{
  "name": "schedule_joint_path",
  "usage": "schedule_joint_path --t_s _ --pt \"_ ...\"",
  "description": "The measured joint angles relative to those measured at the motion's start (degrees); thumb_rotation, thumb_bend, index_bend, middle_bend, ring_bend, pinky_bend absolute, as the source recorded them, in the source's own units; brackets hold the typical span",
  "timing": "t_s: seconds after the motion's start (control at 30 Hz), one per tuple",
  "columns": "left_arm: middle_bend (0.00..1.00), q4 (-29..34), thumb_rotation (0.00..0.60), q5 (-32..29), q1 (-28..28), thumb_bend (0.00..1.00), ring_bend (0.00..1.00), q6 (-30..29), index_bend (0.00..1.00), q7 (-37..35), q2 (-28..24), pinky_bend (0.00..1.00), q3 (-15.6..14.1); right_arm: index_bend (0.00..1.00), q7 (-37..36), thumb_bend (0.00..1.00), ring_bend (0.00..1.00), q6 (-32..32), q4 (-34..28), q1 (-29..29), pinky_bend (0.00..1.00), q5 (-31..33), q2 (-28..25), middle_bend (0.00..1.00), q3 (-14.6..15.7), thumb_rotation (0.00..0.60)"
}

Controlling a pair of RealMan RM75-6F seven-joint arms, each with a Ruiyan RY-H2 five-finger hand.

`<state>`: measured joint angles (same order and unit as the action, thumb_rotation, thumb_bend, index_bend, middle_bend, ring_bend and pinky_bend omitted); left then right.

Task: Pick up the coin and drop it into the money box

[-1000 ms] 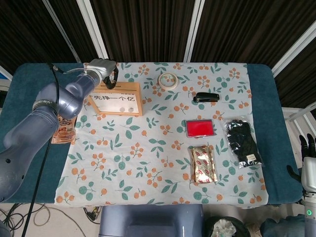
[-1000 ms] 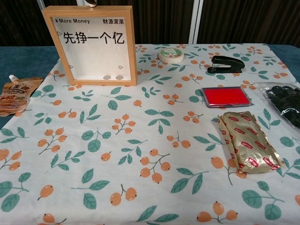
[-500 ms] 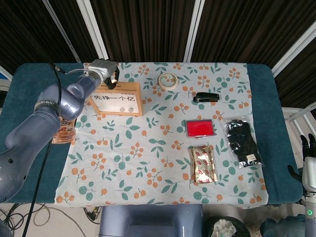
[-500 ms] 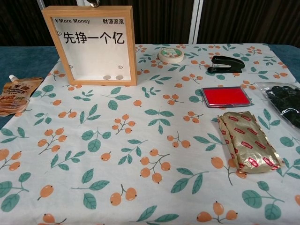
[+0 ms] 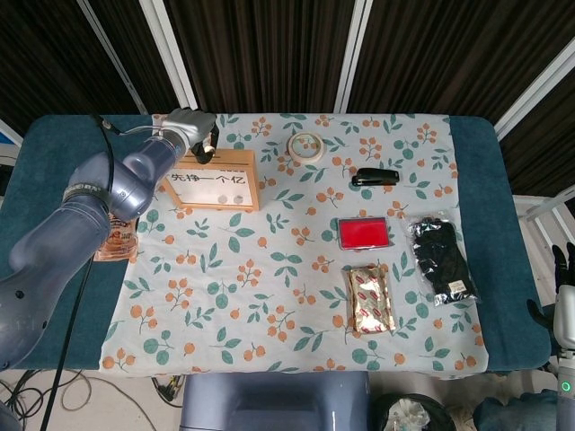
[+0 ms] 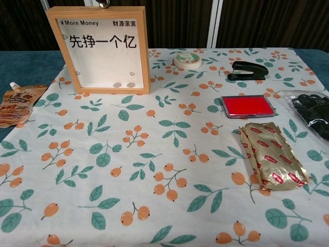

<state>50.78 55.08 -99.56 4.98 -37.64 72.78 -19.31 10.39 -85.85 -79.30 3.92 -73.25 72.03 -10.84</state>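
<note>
At upper left of the head view, the left hand (image 5: 193,126) hovers over the money box (image 5: 216,180) top edge, fingers curled; whether it pinches the coin I cannot tell. The right hand (image 5: 566,314), lower right, hangs idle. The drop seems imminent.

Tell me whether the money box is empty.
Not empty: two coins lie at the bottom behind the money box window.

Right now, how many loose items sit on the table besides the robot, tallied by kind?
Money box: 1
Tape roll: 1
Stapler: 1
Red ink pad: 1
Gold snack pack: 1
Black bagged item: 1
Drink pouch: 1
Total: 7
</note>
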Motion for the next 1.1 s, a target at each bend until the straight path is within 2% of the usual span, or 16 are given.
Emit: schedule_joint_path --t_s 0.43,1.1 --pt "0.02 0.0 0.6 0.2 -0.4 0.45 0.0 -0.4 0.52 -0.5 0.2 0.0 -1.0 0.0 -0.1 0.3 0.0 -0.2 0.2 -0.1 0.0 0.1 0.0 0.0 -0.1 0.6" --pt "0.02 -0.7 0.6 -0.2 -0.6 0.45 0.0 -1.9 0.52 -0.8 0.8 0.0 -2.7 0.0 -0.1 0.3 0.0 -0.2 0.5 -0.2 0.0 0.1 0.0 0.0 0.0 0.6"
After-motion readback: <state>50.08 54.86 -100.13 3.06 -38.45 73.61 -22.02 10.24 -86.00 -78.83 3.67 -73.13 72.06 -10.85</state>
